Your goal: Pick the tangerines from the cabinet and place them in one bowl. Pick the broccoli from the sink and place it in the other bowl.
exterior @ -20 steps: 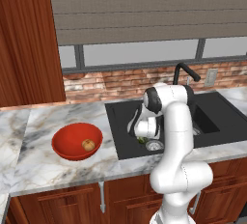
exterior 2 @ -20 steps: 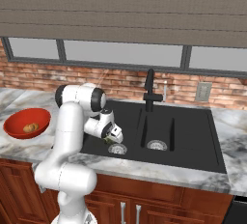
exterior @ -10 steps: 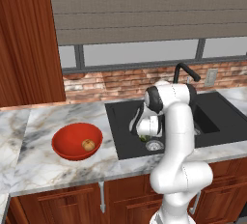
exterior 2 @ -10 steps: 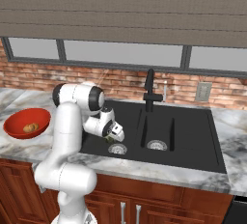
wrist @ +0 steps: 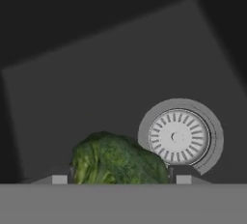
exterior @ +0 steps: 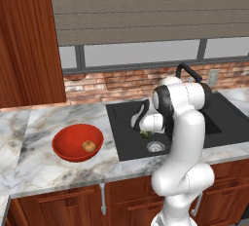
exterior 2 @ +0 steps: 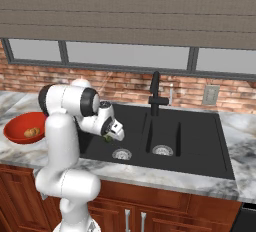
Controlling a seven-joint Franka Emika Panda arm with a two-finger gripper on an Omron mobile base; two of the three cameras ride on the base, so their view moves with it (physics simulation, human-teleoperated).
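In the hand view the green broccoli (wrist: 118, 162) sits between my fingertips, and my gripper (wrist: 118, 178) is shut on it. Seen from the base, the gripper (exterior: 145, 131) (exterior 2: 111, 135) hangs low in the left basin of the black sink (exterior: 125, 118) (exterior 2: 195, 136), with the broccoli (exterior: 145, 134) (exterior 2: 107, 139) just above the silver drain (wrist: 178, 136). On the counter to the left stands the red bowl (exterior: 62, 140) (exterior 2: 15, 126), holding one small tan-brown item (exterior: 89, 146) (exterior 2: 31, 132). The wooden cabinet (exterior: 26, 40) rises at the far left.
A black faucet (exterior: 187, 69) (exterior 2: 156, 93) stands behind the sink's divider. The right basin has its own drain (exterior 2: 162, 150). Marble counter (exterior: 39, 171) surrounds the sink, with a brick backsplash and window behind.
The hand has crept slightly up and to the left with the broccoli in it. The bowl and the item in it have not moved.
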